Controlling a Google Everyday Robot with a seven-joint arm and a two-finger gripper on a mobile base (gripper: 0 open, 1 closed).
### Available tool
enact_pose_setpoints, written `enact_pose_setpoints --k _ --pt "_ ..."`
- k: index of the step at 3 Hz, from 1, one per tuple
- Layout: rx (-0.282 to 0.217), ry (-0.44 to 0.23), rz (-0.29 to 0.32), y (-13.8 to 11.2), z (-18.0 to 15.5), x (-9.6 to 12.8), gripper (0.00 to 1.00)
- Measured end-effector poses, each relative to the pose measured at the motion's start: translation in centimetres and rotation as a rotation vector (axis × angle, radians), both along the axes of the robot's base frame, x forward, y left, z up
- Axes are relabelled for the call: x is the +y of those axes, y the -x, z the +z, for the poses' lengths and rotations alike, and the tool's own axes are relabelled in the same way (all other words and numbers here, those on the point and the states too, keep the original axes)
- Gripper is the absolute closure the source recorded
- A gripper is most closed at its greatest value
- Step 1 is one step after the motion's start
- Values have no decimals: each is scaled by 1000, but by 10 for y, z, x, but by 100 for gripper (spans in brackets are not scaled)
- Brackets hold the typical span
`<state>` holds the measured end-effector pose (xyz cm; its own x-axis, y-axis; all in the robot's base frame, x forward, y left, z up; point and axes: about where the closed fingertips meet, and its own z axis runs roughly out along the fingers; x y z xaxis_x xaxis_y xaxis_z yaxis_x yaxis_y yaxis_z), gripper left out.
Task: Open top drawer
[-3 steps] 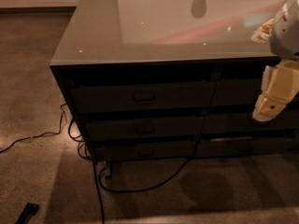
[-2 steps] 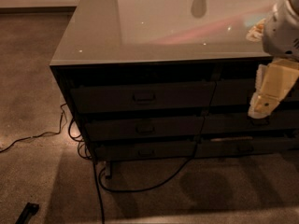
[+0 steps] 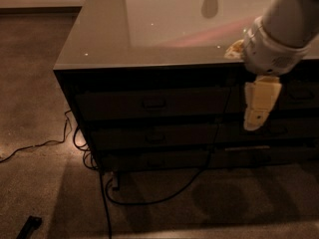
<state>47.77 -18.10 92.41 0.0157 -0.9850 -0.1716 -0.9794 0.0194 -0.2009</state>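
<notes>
Hanging tip-down below the cabinet top's [image 3: 164, 44] front edge, the gripper [image 3: 253, 122] touches nothing; it is wide open. Level with it, off to its left in the camera view, lies the top drawer [image 3: 114, 103], fully shut, its handle [image 3: 154, 103] well apart from the gripper. Lower and further left, cables [image 3: 102, 203] trail across the floor.

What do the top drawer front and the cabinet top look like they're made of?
Top drawer: dark matte panel, probably painted wood or laminate; no shine. Cabinet top: smooth and glossy, perhaps glass or lacquer; it shows bright reflections. Gripper, hanging before the cabinet front, right side: cream, looks plastic.
</notes>
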Motion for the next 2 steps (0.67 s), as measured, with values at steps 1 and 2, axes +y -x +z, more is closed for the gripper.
enact_pose_setpoints --k 1,2 --pt "56 12 63 -25 -42 7 0" --pt "55 10 63 -25 -42 7 0"
